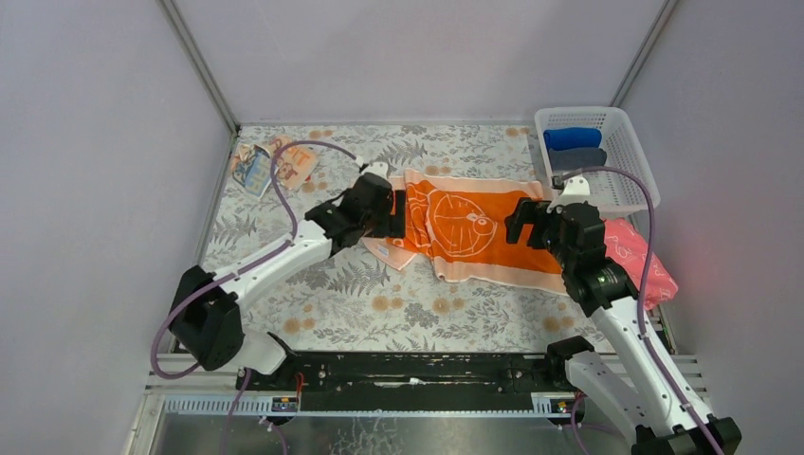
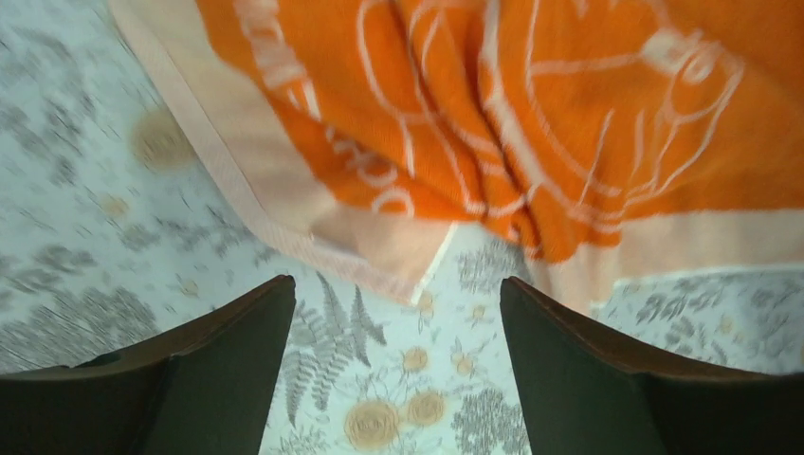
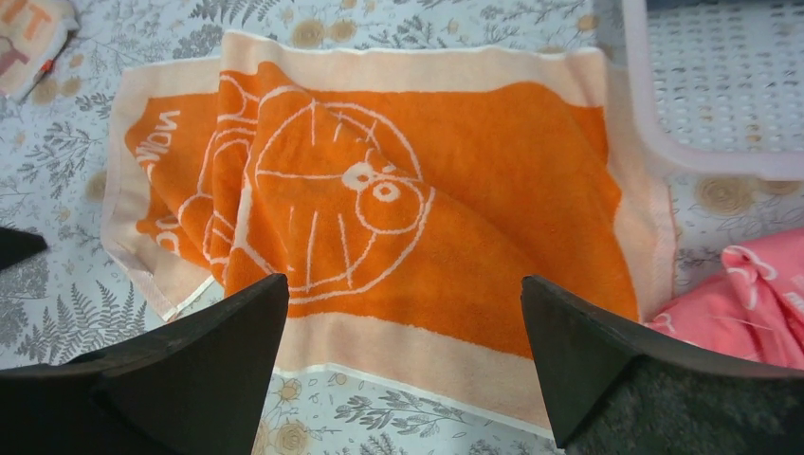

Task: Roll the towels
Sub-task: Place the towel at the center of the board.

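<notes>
Grey-walled booth, with a floral-patterned tabletop [image 1: 379, 303] carrying everything. On it the orange towel [image 1: 474, 232] lies spread flat between the two arms, bunched into folds near its left end. From above, the left hand [image 1: 398, 213] covers that end and the right hand [image 1: 520, 220] covers part of the other. Both hands have their fingers spread wide and grip nothing. The left wrist view is blurred, showing the towel's bunched left end and the tabletop beyond the fingers. The pale towel [image 1: 270, 166] sits crumpled at the far left corner, well apart, its print hard to read. A white basket [image 1: 630, 166] at the far right holds a blue roll [image 1: 572, 138] and a dark grey roll [image 1: 578, 157]. The right arm hides part of the pink cloth [image 1: 645, 256].
</notes>
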You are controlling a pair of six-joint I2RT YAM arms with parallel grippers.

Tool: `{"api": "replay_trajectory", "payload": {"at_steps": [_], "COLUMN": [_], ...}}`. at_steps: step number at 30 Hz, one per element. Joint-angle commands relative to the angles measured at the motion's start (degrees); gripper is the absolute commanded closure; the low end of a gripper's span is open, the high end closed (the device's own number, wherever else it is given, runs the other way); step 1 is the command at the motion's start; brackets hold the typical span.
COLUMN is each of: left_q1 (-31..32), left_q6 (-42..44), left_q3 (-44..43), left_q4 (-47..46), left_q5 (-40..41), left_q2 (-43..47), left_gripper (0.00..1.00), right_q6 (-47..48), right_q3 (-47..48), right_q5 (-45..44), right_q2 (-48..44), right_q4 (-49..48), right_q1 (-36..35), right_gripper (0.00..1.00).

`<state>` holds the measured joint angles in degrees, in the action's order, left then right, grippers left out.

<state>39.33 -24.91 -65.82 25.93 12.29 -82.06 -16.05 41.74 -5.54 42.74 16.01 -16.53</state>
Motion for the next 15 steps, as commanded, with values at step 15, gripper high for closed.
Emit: {"api": "replay_trajectory", "payload": {"at_steps": [15], "left_q1": [-1.5], "left_q6": [-9.4], "left_q3": [0.2], "left_q4": [-0.3], "left_q5": [-11.3], "left_q2": [-22.3], "left_gripper": [0.57], "right_q6": [-4.6], "right_q3": [-0.7], "right_q5": [6.5], "right_q2": [10.2], "right_q4": [-1.0], "right_q1": [-0.5], "right_gripper": [0.01]}}
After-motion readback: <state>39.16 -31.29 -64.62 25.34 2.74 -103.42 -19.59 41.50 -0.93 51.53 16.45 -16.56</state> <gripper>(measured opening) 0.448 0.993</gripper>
